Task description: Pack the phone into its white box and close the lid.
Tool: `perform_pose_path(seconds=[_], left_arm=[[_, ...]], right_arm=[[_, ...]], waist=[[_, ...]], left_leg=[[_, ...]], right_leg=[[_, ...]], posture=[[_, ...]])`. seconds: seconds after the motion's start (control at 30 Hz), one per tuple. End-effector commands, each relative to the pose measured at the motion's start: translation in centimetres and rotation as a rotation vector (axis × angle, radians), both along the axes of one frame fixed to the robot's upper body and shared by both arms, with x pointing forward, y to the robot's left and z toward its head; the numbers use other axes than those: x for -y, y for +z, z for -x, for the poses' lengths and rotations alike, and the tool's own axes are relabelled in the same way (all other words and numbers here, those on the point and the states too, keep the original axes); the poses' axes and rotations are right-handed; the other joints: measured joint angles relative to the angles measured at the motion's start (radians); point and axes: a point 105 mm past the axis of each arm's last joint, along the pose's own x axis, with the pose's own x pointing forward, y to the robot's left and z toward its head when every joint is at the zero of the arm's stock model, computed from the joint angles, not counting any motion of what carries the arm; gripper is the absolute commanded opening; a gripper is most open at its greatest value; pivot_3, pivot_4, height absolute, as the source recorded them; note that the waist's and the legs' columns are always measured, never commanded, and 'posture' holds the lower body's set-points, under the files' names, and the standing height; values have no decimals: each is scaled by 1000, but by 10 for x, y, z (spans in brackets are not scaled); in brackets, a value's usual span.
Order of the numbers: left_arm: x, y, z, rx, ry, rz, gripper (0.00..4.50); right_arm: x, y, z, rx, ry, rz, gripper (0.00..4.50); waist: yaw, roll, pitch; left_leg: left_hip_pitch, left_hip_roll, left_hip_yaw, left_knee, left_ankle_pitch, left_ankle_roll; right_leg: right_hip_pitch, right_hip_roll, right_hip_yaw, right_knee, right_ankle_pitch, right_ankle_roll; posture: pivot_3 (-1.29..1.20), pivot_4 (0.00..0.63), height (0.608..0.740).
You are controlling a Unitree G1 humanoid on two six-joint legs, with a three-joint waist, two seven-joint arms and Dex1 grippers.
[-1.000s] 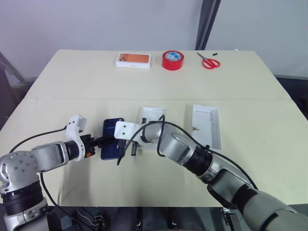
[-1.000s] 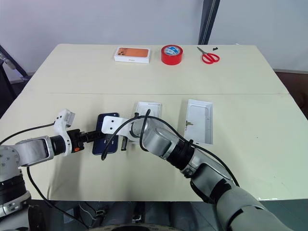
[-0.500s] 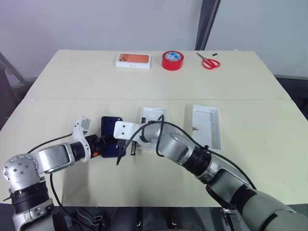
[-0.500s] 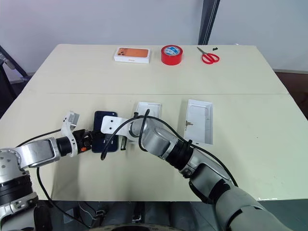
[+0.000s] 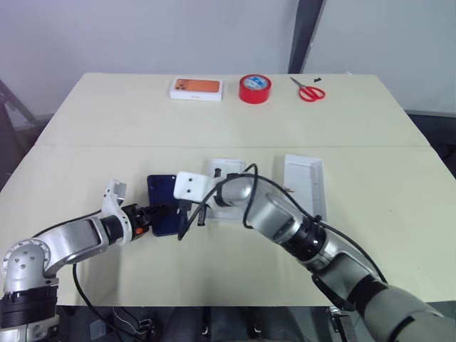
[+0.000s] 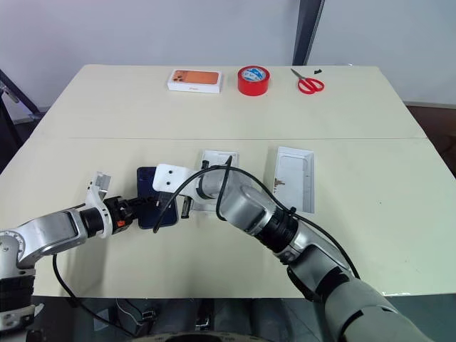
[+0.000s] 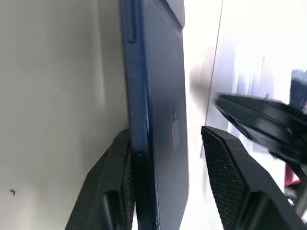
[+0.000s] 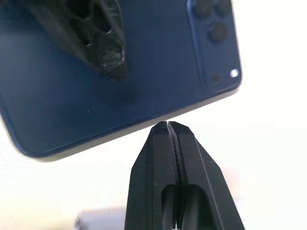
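Note:
The dark navy phone [image 5: 161,191] lies on the table left of the two white box halves. My left gripper [image 5: 162,211] comes in from the left and is open. Its fingers straddle the phone [image 7: 163,96]: one pad rests against the side edge, the other stands a small gap off the face. My right gripper [image 8: 168,125] is shut, its tip at the phone's [image 8: 120,81] long right edge. The white box [image 5: 308,178], with a brownish mark inside, lies open to the right. The lid [image 5: 229,168] lies beside the phone, partly hidden by my right arm.
Along the table's far edge stand a white box printed with an orange phone [image 5: 196,88], a red tape roll [image 5: 255,89] and red scissors [image 5: 308,91]. Black cables loop from my right wrist over the phone's near end.
My left wrist has rolled and its jaws have narrowed from wide open to close around the phone. My right gripper, still shut, has risen slightly at the phone's edge.

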Motion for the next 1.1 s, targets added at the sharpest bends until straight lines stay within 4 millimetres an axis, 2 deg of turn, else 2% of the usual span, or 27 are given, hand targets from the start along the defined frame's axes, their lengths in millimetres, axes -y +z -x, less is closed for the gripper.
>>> perform_pose_path(seconds=[0.03, 0.1, 0.2, 0.4, 0.47, 0.57, 0.7, 0.87, 0.97, 1.1], left_arm=[[4, 14, -1, 61, 8, 40, 1875], [4, 14, -1, 63, 16, 47, 1314], [7, 15, -1, 72, 16, 55, 31], [4, 45, -9, 216, 55, 124, 31], [8, 60, -13, 276, 32, 116, 31], [35, 76, -21, 321, -72, 108, 31], [69, 72, -29, 281, -191, 96, 31], [103, 56, -40, 220, -299, 62, 31], [112, 48, -47, 180, -312, 49, 31], [115, 45, -51, 163, -312, 48, 31]], right_arm=[[1, 25, 8, 3, 23, -95, 0], [6, 30, 9, -3, 16, -113, 0], [13, 34, 8, -6, -2, -130, 0], [40, 49, 9, -9, -16, -190, 0], [60, 56, 7, -12, -40, -254, 0], [102, 50, 3, -15, -102, -272, 0], [130, 44, -3, -21, -176, -263, 0], [140, 46, -8, -5, -230, -271, 0], [143, 46, -8, -2, -250, -276, 0], [144, 45, -6, -4, -261, -277, 0]], waist=[[0, 0, 0], [1, 0, 0], [0, 0, 0], [3, -1, 1], [8, -1, 1], [22, -3, 2], [17, -2, 2], [2, -2, 2], [6, -2, 2], [9, -3, 2]], left_leg=[[0, 0, 0, 0, 0, 0], [0, 0, 0, 0, 0, 0], [0, 0, 0, 0, 0, 0], [-1, 0, 0, 0, 0, 0], [-1, 0, 0, 0, 0, 0], [-1, 0, -1, 0, 0, 1], [-1, -2, 0, 1, -2, 3], [0, 0, 0, 1, 0, 2], [0, 2, 0, 1, 0, 1], [0, 2, 0, 1, 0, 1]], right_leg=[[0, 0, 0, 0, 0, 0], [0, 0, 0, 0, 0, 0], [0, 0, 0, -1, 0, 0], [0, 0, 0, -2, 0, 0], [1, 0, 0, -3, 0, 0], [3, 0, -1, -5, 0, 0], [5, -1, -1, -7, 0, 0], [4, 1, -1, -5, 0, 0], [4, 3, -1, -4, 0, 0], [4, 3, -1, -4, 0, 0]], posture=[[0, 150, 725], [0, 150, 725], [0, 150, 725], [0, 150, 725], [0, 150, 725], [0, 150, 725], [0, 150, 725], [0, 150, 725], [0, 150, 725], [0, 150, 725]])
